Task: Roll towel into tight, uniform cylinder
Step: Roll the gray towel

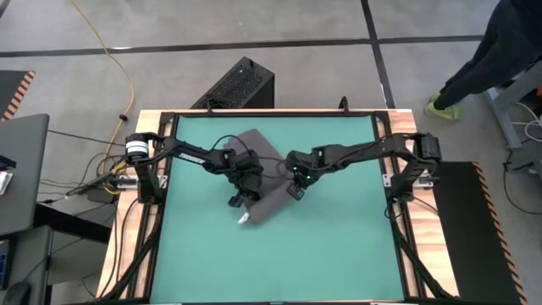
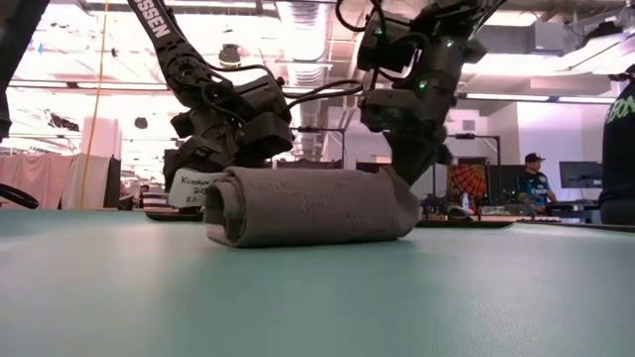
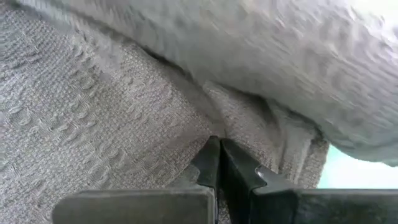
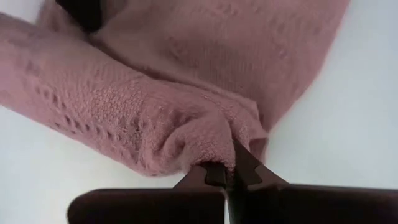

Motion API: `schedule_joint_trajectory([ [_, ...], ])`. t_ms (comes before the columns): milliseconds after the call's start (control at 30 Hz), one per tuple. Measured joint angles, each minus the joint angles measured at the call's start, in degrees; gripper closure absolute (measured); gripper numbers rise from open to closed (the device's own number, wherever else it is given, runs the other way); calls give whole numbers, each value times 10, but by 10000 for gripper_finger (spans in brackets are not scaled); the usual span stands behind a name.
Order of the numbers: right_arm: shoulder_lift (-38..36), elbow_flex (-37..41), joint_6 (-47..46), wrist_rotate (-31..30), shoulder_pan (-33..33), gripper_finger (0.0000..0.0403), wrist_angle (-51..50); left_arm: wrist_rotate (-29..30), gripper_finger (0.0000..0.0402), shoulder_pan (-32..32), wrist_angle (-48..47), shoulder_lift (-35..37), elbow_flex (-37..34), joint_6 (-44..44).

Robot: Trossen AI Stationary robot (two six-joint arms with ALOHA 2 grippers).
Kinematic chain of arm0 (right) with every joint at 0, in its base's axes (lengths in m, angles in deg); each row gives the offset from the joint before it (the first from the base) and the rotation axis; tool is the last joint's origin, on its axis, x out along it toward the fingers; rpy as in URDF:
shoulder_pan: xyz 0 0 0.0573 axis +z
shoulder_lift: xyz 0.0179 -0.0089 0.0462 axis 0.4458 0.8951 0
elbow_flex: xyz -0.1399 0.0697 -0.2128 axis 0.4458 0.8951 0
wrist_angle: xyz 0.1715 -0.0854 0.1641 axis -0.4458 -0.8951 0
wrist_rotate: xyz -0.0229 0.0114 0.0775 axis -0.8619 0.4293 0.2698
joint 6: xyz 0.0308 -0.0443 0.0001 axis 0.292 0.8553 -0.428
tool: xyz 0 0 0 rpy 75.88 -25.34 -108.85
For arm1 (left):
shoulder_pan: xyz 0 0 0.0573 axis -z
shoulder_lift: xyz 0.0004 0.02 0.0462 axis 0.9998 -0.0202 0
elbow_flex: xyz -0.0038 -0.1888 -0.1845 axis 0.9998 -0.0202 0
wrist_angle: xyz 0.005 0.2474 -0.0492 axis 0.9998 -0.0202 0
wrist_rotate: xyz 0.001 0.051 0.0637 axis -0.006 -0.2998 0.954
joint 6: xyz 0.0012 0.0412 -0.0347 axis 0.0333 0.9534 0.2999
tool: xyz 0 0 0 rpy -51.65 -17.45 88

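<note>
Towel (image 1: 258,182) partly rolled on the teal mat (image 1: 339,254), between my two claws. Rolled part lies under and just ahead of the left claw (image 1: 240,200); flat tail runs behind it. Right claw (image 1: 297,191) sits at the roll's other end. Both are shut, only the right one pinching cloth, I judge to keep the roll tight. Long axis runs diagonally, claw to claw, across the table (image 1: 152,114).
</note>
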Motion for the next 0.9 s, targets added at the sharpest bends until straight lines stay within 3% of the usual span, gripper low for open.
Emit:
schedule_joint_trajectory([
  [267,64,-2,13,37,-1,394,35,8,401,0,-3,18,-1,-3],
  [533,69,-2,10,40,0,394,54,160,401,15,-62,147,-3,25],
  [767,69,-2,5,40,0,394,56,75,401,73,43,268,-27,-34],
  [900,69,-1,1,40,0,394,58,119,402,136,106,266,-49,-42],
])
